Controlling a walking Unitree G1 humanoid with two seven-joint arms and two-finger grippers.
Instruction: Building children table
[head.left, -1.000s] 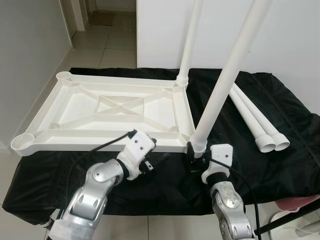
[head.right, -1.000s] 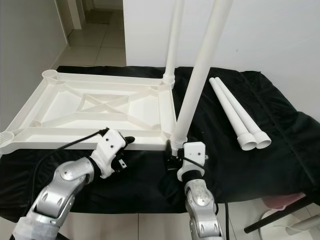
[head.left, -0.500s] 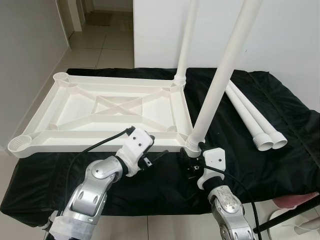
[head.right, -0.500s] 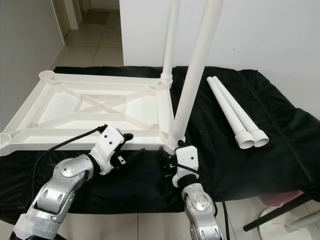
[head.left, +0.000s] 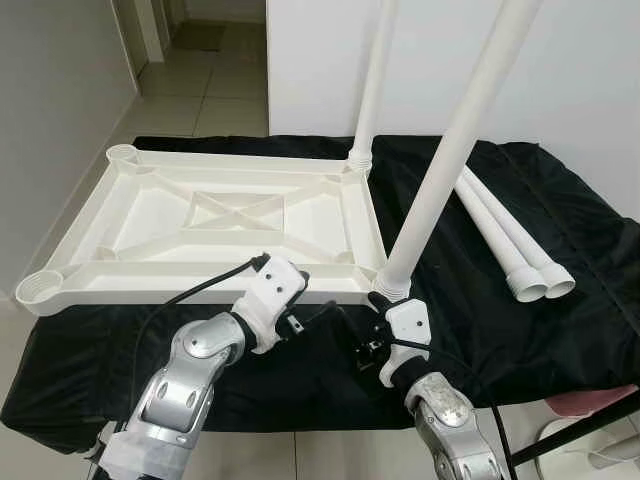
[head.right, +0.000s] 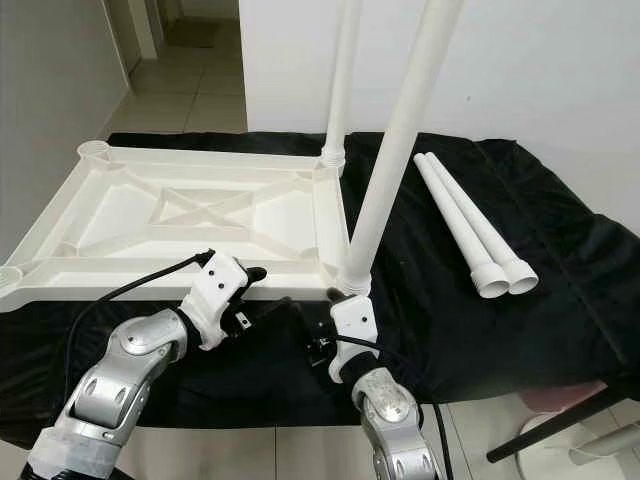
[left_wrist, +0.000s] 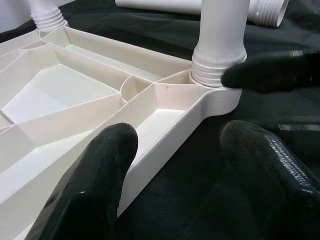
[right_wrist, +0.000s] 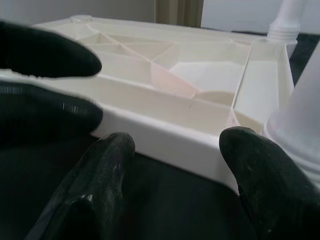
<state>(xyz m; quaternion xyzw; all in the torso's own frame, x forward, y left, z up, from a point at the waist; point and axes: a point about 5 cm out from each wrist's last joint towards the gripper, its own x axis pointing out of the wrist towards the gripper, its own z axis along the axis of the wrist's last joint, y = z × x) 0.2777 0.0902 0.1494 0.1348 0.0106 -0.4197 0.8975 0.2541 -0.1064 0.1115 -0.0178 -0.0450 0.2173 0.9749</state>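
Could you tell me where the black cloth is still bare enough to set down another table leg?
Bare cloth lies right of the two loose legs, and a narrower strip runs between them and the tabletop. The near edge is crowded: the left end effector and right end effector sit by the nearer fitted leg.

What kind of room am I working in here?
Likely a home interior: tiled floor and a hallway running past plain white walls. The upturned white tabletop lies on a black-draped surface.
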